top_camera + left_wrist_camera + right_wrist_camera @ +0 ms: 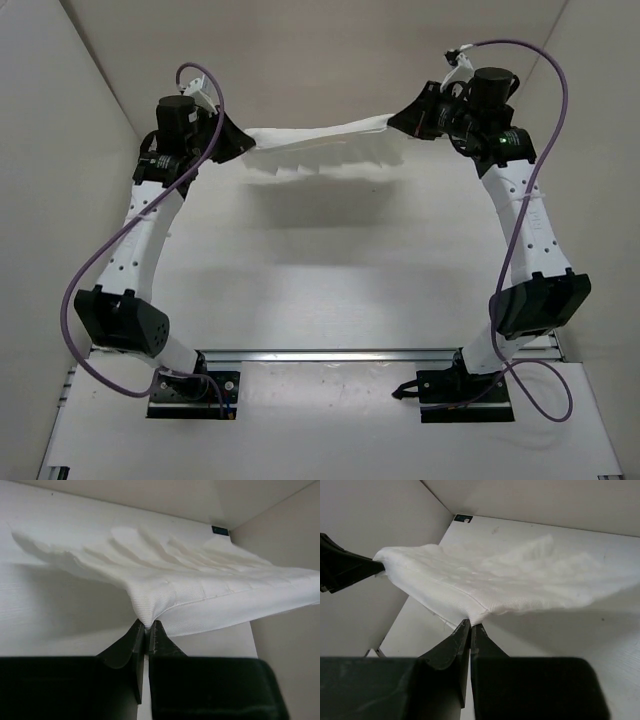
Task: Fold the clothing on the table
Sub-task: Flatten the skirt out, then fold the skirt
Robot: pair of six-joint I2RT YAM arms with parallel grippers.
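The clothing (320,150), a thin white crinkled fabric piece, hangs stretched between both grippers above the far end of the table (330,270), casting a shadow below. My left gripper (243,143) pinches its left corner. In the left wrist view the dark jaws (146,625) stand nearly together, with the clothing (200,580) fanning out in folds from the tips. My right gripper (395,122) pinches the right corner. In the right wrist view its gripper (470,623) is shut on a hem corner of the clothing (495,580), and the left gripper (345,567) shows at the far end.
White walls close in the table on the left, right and back. A metal rail (330,352) runs across the near edge between the arm bases. Purple cables (90,270) loop beside both arms. A small dark corner bracket (219,530) sits at the far table corner.
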